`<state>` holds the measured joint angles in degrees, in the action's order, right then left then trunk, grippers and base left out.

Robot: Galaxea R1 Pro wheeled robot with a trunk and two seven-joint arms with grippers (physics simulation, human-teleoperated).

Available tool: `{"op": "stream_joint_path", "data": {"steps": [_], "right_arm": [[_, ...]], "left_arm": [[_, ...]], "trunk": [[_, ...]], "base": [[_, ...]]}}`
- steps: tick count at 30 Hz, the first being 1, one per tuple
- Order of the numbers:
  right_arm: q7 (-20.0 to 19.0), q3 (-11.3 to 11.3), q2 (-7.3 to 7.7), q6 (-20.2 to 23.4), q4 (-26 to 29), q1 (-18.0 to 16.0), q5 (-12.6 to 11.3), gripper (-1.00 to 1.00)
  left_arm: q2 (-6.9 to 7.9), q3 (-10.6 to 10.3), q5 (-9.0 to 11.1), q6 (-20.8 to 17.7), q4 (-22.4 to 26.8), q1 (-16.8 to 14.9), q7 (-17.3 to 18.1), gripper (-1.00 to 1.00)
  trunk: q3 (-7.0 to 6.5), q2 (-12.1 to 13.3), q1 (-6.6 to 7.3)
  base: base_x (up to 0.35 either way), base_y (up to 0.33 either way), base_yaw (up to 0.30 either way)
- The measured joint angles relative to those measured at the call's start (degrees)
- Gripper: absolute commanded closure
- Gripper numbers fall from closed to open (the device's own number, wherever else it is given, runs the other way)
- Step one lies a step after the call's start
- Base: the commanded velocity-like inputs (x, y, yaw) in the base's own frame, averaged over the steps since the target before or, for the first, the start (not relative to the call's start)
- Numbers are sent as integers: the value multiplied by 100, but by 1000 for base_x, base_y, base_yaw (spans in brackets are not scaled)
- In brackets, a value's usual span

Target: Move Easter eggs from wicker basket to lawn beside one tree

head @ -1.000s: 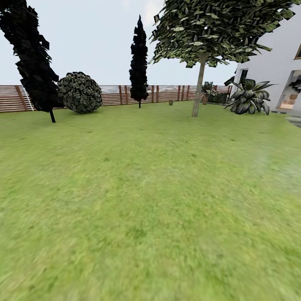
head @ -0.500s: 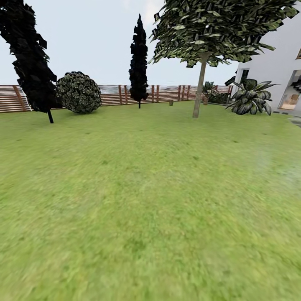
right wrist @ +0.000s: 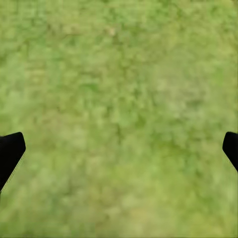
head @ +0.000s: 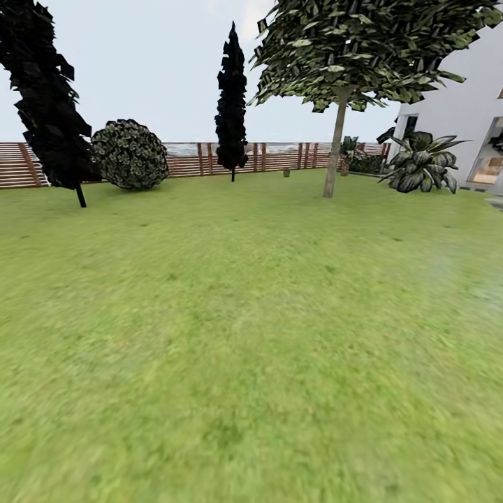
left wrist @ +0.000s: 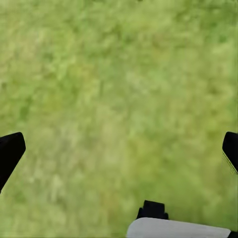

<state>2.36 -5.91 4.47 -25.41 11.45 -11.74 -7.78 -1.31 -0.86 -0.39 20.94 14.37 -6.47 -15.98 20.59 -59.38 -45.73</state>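
Spreading wide, the left jaws (left wrist: pixel 119 148) put one dark fingertip at each side edge of the left wrist view, with nothing but blurred grass between them. A white curved part of the arm with a small black block (left wrist: pixel 152 210) on it sits at that view's lower edge. The right jaws (right wrist: pixel 119 148) stand just as far apart in the right wrist view, two black tips at the edges and bare grass between; they hold nothing.

Both wrist cameras look straight down at the lawn (head: pixel 251 335), mottled green and soft with blur. The head view gives what they cannot: the wider garden. The tree (head: pixel 334 150), with its pale straight trunk and broad leafy crown, stands on the far part of the lawn. Left of the tree rises a narrow dark cypress (head: pixel 232 98), and further left a round shrub (head: pixel 129 154) sits beside a second dark cypress (head: pixel 47 98). Behind the tree runs a brown slat fence (head: pixel 188 159). Right of the tree grows a broad-leaved plant (head: pixel 419 162), and behind that stands the white house (head: pixel 464 105). Grass between the camera and the tree lies open.
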Motion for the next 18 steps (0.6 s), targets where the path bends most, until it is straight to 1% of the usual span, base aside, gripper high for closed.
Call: {"op": "stream_joint_path", "data": {"steps": [18], "right_arm": [[2,0,-1,0,5,0,0,-100]], "left_arm": [[0,0,0,0,0,0,0,-100]], "trunk": [[0,0,0]], "base": [[335,0,0]]}}
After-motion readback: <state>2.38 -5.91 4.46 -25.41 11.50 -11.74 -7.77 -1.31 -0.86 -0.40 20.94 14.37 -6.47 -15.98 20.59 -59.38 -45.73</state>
